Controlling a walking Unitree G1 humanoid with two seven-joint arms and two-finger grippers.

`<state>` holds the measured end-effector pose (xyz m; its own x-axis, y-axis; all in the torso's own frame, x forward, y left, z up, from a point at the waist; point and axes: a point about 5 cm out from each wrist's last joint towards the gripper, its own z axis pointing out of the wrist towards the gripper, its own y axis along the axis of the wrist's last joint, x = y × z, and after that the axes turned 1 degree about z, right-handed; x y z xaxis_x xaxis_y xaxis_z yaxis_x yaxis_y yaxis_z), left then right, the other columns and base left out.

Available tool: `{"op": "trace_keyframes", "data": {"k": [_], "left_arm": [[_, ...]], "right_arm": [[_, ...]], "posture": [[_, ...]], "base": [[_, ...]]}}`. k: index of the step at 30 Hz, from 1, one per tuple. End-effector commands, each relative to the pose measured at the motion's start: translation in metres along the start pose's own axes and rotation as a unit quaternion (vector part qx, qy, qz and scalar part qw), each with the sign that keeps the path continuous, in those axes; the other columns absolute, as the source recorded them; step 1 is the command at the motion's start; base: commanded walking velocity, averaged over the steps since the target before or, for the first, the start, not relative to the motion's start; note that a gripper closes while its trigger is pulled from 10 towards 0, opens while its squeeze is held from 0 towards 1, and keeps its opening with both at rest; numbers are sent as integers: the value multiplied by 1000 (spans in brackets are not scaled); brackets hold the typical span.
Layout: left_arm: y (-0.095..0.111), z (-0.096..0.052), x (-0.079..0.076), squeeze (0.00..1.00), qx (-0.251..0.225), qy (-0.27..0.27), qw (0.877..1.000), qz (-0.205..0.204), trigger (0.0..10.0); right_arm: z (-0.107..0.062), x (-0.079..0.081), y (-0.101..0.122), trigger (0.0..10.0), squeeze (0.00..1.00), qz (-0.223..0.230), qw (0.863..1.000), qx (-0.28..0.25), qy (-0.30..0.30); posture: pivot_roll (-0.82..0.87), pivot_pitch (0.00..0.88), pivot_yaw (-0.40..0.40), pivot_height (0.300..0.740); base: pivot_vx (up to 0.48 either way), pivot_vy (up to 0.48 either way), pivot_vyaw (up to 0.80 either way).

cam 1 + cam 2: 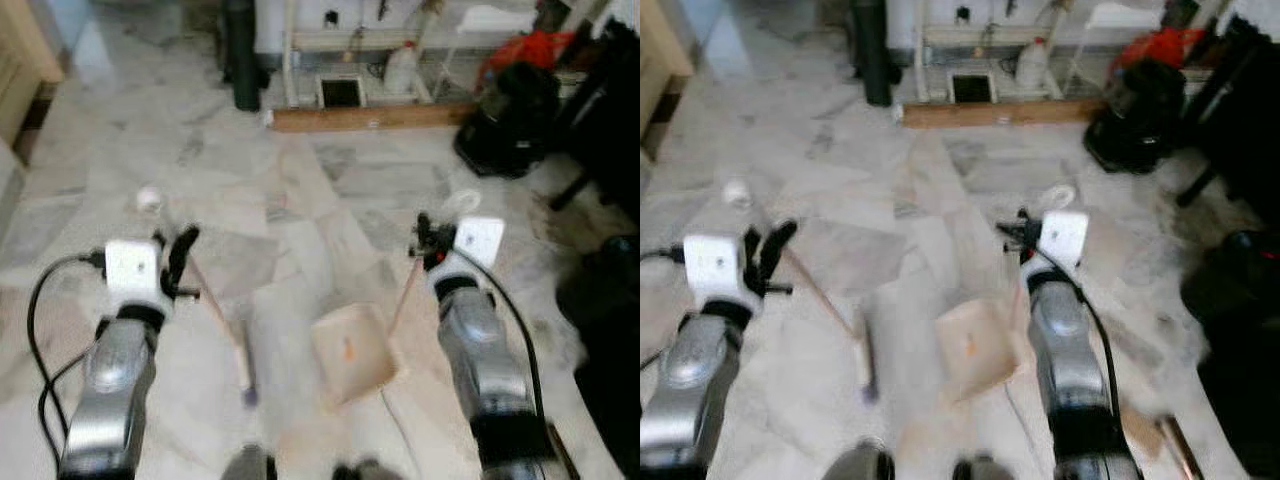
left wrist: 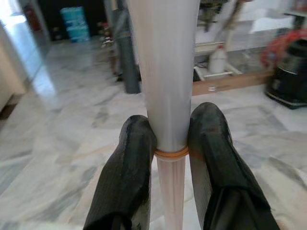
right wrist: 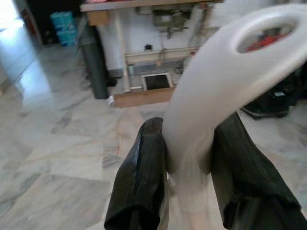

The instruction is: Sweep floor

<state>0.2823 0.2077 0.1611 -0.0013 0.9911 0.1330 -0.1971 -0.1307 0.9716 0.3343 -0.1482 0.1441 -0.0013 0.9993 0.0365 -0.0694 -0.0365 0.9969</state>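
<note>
My left gripper [image 1: 183,255] is shut on the broom handle [image 1: 215,310]. The handle is white above the fingers [image 2: 136,158] and pale pink below an orange band. It slants down to the broom head [image 1: 245,385] on the marble floor. My right gripper [image 1: 425,242] is shut on the dustpan handle [image 3: 211,91], a white stem with a loop at its top [image 1: 462,203]. The tan dustpan [image 1: 352,355] rests on the floor between my arms, just right of the broom head. A small orange speck lies in the pan.
A wooden plank [image 1: 370,118] lies across the floor ahead, with a dark post [image 1: 243,60] and a white bottle [image 1: 400,70] behind it. Black bulky items [image 1: 510,120] crowd the right side. A wooden cabinet [image 1: 20,60] stands at far left.
</note>
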Motion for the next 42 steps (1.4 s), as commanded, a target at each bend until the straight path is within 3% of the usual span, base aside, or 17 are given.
{"op": "trace_keyframes", "data": {"k": [1, 42], "left_arm": [[8, 2, -5, 0, -21, -8, 1000, 7, 10000], [10, 4, -6, 0, -25, -12, 1000, 10, 10000]], "right_arm": [[-1, -2, 4, 10000, 0, 20, 1000, -13, -1], [1, -8, 9, 10000, 0, 7, 1000, -23, -11]], "posture": [[-71, 179, -38, 740], [-73, 165, -38, 740]], "base": [[0, 0, -781], [0, 0, -781]]}}
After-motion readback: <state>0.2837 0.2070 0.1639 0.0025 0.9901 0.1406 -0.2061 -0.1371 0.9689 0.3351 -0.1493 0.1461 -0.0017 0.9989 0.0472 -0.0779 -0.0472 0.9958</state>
